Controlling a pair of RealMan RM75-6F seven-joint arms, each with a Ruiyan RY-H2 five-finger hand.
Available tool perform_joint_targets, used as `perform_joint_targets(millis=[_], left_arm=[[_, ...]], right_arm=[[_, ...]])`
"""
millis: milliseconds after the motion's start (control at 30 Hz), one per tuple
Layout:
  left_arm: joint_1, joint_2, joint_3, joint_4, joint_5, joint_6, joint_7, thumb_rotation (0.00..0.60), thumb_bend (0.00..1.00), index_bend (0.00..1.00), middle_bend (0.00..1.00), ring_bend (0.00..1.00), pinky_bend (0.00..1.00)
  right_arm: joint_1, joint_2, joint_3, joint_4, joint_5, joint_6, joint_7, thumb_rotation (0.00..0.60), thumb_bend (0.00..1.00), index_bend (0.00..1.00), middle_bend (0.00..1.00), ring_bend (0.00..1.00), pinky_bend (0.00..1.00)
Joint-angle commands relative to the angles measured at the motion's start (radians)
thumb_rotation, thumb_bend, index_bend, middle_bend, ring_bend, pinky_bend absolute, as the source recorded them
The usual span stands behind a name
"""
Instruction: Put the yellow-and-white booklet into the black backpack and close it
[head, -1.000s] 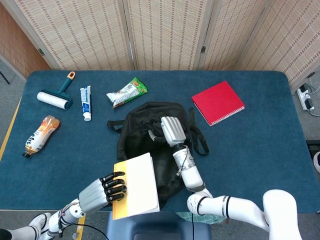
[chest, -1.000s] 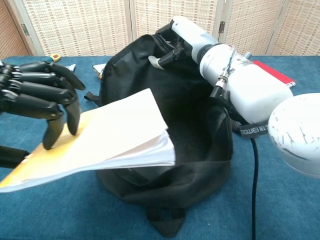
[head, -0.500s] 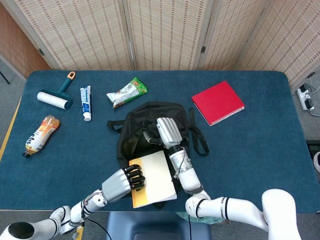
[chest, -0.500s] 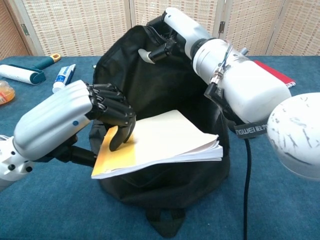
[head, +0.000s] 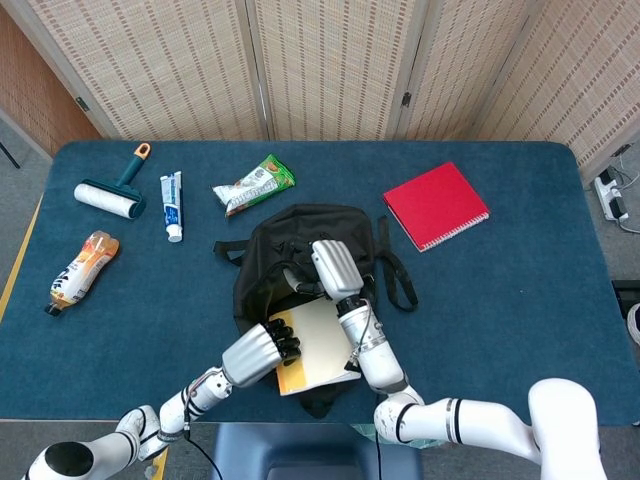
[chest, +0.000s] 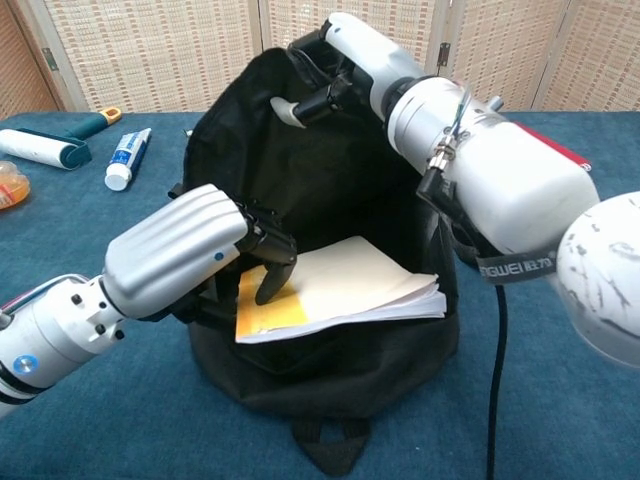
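The black backpack (head: 290, 240) (chest: 330, 180) stands at the table's middle, its mouth facing the robot. My right hand (head: 335, 268) (chest: 330, 60) grips the top edge of the opening and holds it up. The yellow-and-white booklet (head: 315, 345) (chest: 340, 290) lies flat, its far end inside the mouth and its yellow near edge sticking out. My left hand (head: 262, 352) (chest: 200, 250) holds the booklet at that yellow edge, fingers curled over the top.
A red notebook (head: 435, 205) lies at the back right. A lint roller (head: 112, 190), a toothpaste tube (head: 172, 204), a snack packet (head: 254, 184) and a bottle (head: 82, 270) lie at the left and back. Backpack straps (head: 400, 275) trail to the right.
My left hand has carried the booklet forward and right, from in front of the backpack into its mouth. The right hand has kept the opening held up, shifting slightly.
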Motion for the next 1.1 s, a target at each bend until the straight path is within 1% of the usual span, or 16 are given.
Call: perform_joint_targets(millis=[33,233,467,733,867,933,1000,1033,1100], left_arm=[[-0.007,-0.014,-0.012,0.039,-0.029,-0.027,0.007,0.6,0.47,0.74,0.7,0.57,0.55],[-0.021,-0.033,-0.034,0.09,-0.079,-0.082,0.038,0.6,0.47,0.74,0.71,0.57,0.55],[-0.054,-0.046,-0.042,0.094,-0.112,-0.167,0.15,0.6,0.47,0.74,0.71,0.57,0.55],[-0.079,-0.033,-0.085,0.057,-0.182,-0.255,0.251,0.6,0.47,0.74,0.71,0.57,0.54],[-0.08,-0.018,-0.116,0.003,-0.24,-0.323,0.325,0.6,0.47,0.73,0.71,0.57,0.54],[-0.079,-0.013,-0.128,-0.027,-0.261,-0.339,0.35,0.6,0.47,0.72,0.71,0.57,0.53],[-0.076,-0.009,-0.139,-0.054,-0.281,-0.353,0.395,0.6,0.46,0.71,0.7,0.57,0.53],[-0.073,-0.007,-0.145,-0.072,-0.295,-0.366,0.428,0.6,0.43,0.68,0.69,0.56,0.53],[-0.065,-0.002,-0.156,-0.106,-0.318,-0.377,0.48,0.6,0.35,0.59,0.64,0.54,0.52]], right_arm=[[-0.009,0.01,-0.005,-0.024,-0.005,0.006,0.008,0.6,0.86,0.8,0.46,0.41,0.26],[-0.016,0.018,-0.016,-0.064,-0.016,0.014,0.009,0.6,0.86,0.8,0.46,0.4,0.26],[-0.017,0.016,-0.026,-0.09,-0.025,0.023,0.002,0.6,0.86,0.8,0.46,0.41,0.26],[-0.028,0.021,-0.038,-0.108,-0.029,0.032,-0.004,0.6,0.86,0.8,0.46,0.41,0.26],[-0.033,0.02,-0.045,-0.108,-0.031,0.034,-0.003,0.6,0.86,0.8,0.46,0.41,0.26],[-0.035,0.02,-0.049,-0.106,-0.032,0.034,-0.002,0.6,0.86,0.8,0.46,0.41,0.26],[-0.036,0.019,-0.052,-0.103,-0.033,0.034,-0.001,0.6,0.86,0.8,0.46,0.41,0.26],[-0.037,0.019,-0.051,-0.101,-0.034,0.034,0.0,0.6,0.86,0.8,0.46,0.41,0.26],[-0.037,0.019,-0.049,-0.098,-0.036,0.034,0.003,0.6,0.86,0.8,0.46,0.41,0.26]])
